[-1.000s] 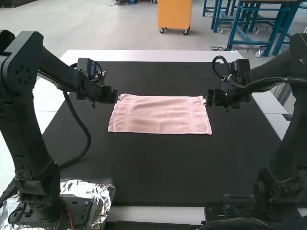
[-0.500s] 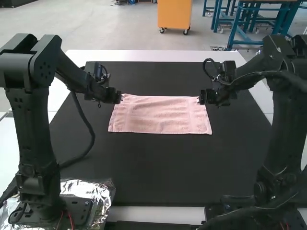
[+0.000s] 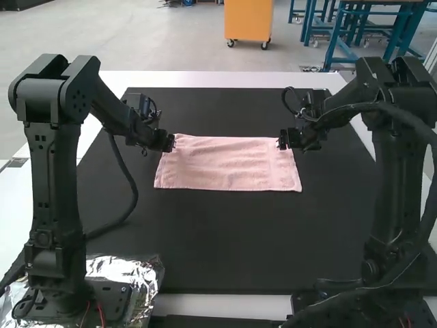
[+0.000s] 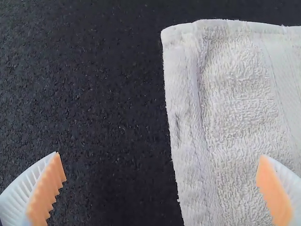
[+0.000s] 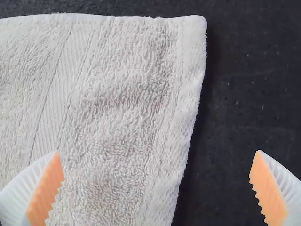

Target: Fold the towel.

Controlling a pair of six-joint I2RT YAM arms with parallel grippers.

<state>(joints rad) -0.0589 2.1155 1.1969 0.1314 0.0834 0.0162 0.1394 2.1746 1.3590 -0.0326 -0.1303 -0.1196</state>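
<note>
Pink towel (image 3: 229, 164) lying spread and nearly flat on a black mat (image 3: 225, 239), near the middle of the counter (image 3: 205, 80); long sides run left to right, faint ripples in the pile. Left end effector (image 3: 168, 142) at the towel's far left corner, fingers wide apart, nothing gripped; its wrist view puts the hemmed side edge between the ribbed fingers. Right end effector (image 3: 282, 141) at the far right corner, likewise spread wide and holding nothing, the other hemmed side between its orange pads (image 5: 47, 188). Crumpled foil (image 3: 147, 273) by the left arm's base (image 3: 61, 301)
</note>
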